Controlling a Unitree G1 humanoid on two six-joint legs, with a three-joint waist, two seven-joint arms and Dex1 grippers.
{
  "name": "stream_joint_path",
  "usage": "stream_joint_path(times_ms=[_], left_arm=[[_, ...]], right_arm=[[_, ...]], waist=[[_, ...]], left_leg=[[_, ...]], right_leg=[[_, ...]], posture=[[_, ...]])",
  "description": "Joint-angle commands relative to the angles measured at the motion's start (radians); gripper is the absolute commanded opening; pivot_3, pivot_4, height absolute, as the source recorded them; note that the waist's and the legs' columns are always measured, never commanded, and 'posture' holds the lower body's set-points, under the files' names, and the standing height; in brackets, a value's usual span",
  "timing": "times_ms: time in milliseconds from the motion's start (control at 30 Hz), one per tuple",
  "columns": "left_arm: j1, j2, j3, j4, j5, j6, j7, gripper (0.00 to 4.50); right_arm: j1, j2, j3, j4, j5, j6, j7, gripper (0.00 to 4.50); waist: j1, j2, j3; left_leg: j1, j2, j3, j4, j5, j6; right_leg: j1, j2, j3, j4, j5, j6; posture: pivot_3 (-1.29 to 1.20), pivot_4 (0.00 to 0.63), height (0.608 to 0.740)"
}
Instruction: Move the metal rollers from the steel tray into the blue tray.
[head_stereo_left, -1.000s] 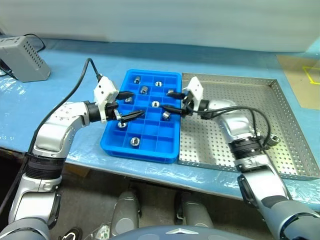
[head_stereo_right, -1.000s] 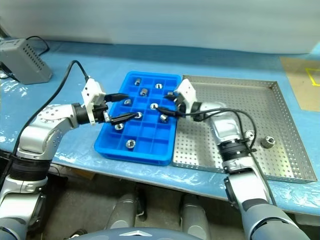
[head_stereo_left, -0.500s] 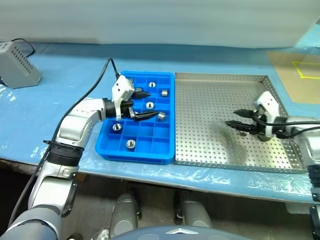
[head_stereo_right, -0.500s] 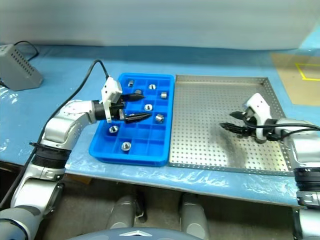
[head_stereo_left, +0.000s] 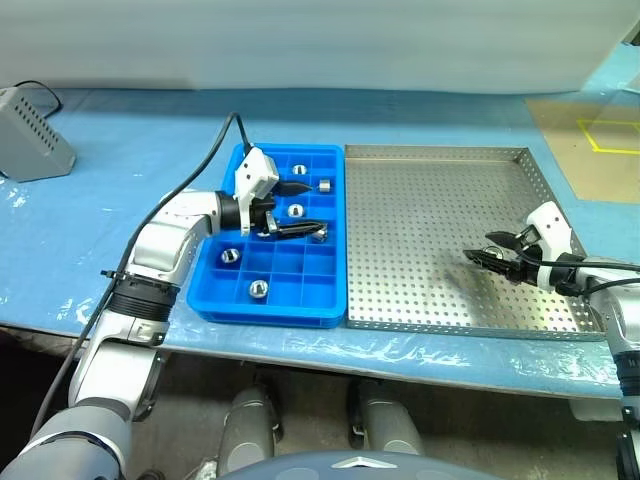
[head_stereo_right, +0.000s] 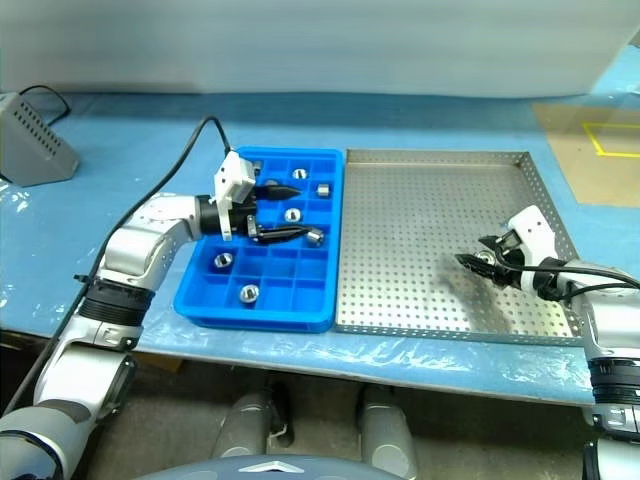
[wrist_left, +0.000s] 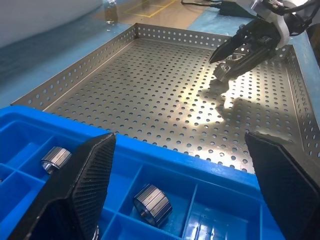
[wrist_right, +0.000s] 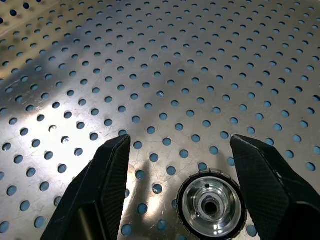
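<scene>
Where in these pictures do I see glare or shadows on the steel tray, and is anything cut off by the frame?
Left wrist view: bright glare on the steel tray, with the right tool's shadow under it. Right wrist view: soft reflections and finger shadows around the roller, whose lower edge is cut off. Left eye view: a dark shadow lies on the tray floor beside the right tool.

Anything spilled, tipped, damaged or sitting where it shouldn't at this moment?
Nothing stands out. The metal rollers sit singly inside compartments of the blue tray, one roller lies on the steel tray between the open right gripper fingers, and both trays lie flat, side by side.
</scene>
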Motion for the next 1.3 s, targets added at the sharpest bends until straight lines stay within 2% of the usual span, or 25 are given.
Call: stream_joint_path(times_ms=[33, 500, 667, 700, 900, 1033, 1300], left_arm=[[-0.014, 0.015, 0.013, -0.024, -0.001, -0.010, -0.010, 4.38], [-0.006, 0.024, 0.013, -0.033, 0.000, -0.003, -0.008, 4.38], [0.000, 0.022, 0.011, -0.039, 0.001, -0.002, -0.006, 4.38], [0.001, 0.023, 0.011, -0.040, 0.000, -0.001, -0.006, 4.38], [0.000, 0.024, 0.014, -0.039, 0.000, 0.003, -0.005, 4.38], [0.007, 0.039, 0.024, -0.045, -0.001, 0.006, -0.005, 4.38], [0.024, 0.179, 0.056, -0.029, 0.014, -0.038, -0.068, 4.38]], right_arm=[[0.004, -0.003, 0.009, 0.018, -0.025, -0.050, -0.004, 3.25], [-0.013, 0.024, 0.041, 0.071, -0.066, -0.111, -0.015, 3.25], [-0.024, 0.028, 0.051, 0.073, -0.077, -0.129, -0.020, 1.71], [-0.028, 0.030, 0.053, 0.074, -0.079, -0.128, -0.022, 1.67], [-0.040, 0.035, 0.071, 0.071, -0.092, -0.141, -0.032, 1.67], [-0.063, 0.054, 0.079, -0.040, -0.040, -0.074, -0.005, 1.67], [-0.213, 0.164, 0.209, -0.304, 0.051, 0.094, 0.041, 1.67]], waist=[[0.000, 0.000, 0.000], [0.000, 0.000, 0.000], [0.000, 0.000, 0.000], [0.000, 0.000, 0.000], [0.000, 0.000, 0.000], [-0.002, 0.000, 0.000], [0.002, 0.000, 0.000]], left_leg=[[0.000, 0.000, 0.000, 0.000, 0.000, 0.000], [0.000, 0.000, 0.000, 0.000, 0.000, 0.000], [0.000, 0.000, 0.000, 0.000, 0.000, 0.000], [0.000, 0.000, 0.000, 0.000, 0.000, 0.000], [0.001, 0.000, 0.000, 0.000, 0.000, 0.000], [0.001, 0.000, 0.000, 0.001, 0.000, 0.000], [0.000, 0.002, 0.000, -0.001, 0.001, -0.001]], right_leg=[[0.000, 0.000, 0.000, 0.000, 0.000, 0.000], [0.000, 0.000, 0.000, 0.000, 0.000, 0.000], [0.000, 0.000, 0.000, 0.000, 0.000, 0.000], [0.000, 0.000, 0.000, 0.000, 0.000, 0.000], [0.001, 0.000, 0.000, 0.000, 0.000, 0.000], [0.001, 0.000, 0.000, 0.000, 0.000, 0.000], [-0.002, 0.001, 0.000, 0.003, 0.000, 0.000]], posture=[[-0.35, 0.150, 0.740], [-0.34, 0.150, 0.740], [-0.34, 0.150, 0.740], [-0.34, 0.150, 0.740], [-0.33, 0.150, 0.740], [-0.33, 0.150, 0.740], [-0.24, 0.150, 0.740]])
